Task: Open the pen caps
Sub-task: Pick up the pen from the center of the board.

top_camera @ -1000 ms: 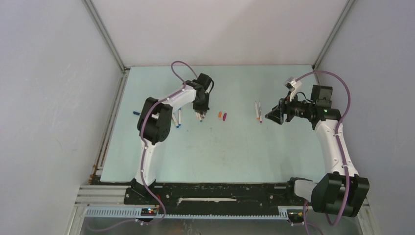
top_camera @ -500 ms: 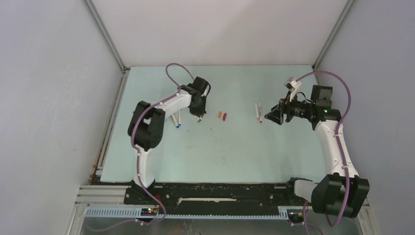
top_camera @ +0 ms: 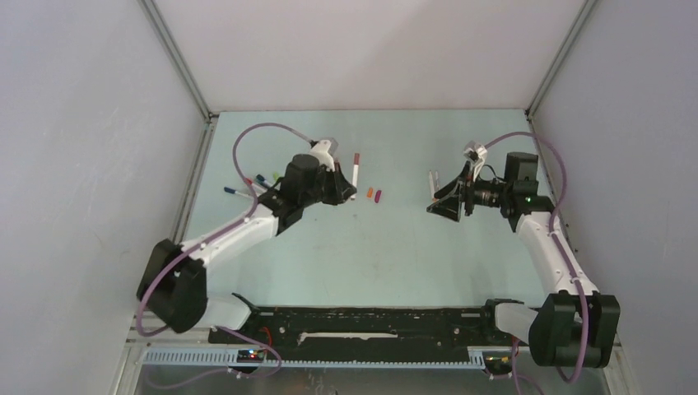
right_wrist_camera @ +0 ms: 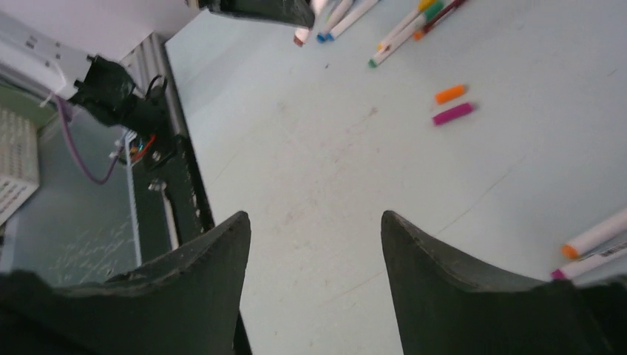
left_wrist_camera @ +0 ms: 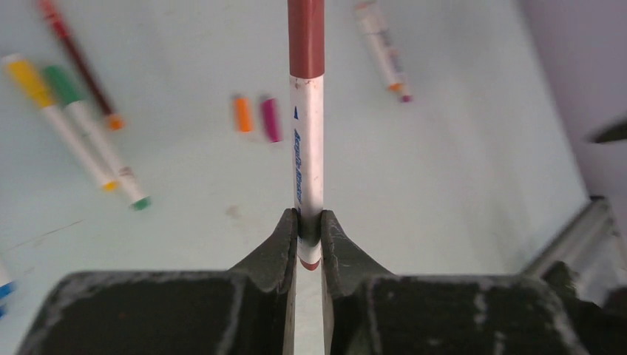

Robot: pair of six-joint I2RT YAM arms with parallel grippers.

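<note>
Progress is partial, by my reckoning. Two pen caps are off: the orange cap (left_wrist_camera: 242, 115) and the magenta cap (left_wrist_camera: 270, 119) lie loose on the desk (top_camera: 370, 255) at three o'clock from my left claw (left_wrist_camera: 309, 222). Two uncapped pens (top_camera: 434, 188) rest near my right claw (right_wrist_camera: 314, 244), whose fingers stand apart, holding nothing. My left claw is clamped on a white pen (left_wrist_camera: 307, 155), its red cap (left_wrist_camera: 306, 37) on at twelve o'clock. The yellow-capped pen (left_wrist_camera: 44, 103) and green-capped pen (left_wrist_camera: 89, 126) wait at nine o'clock (others beyond them, too small to count).
</note>
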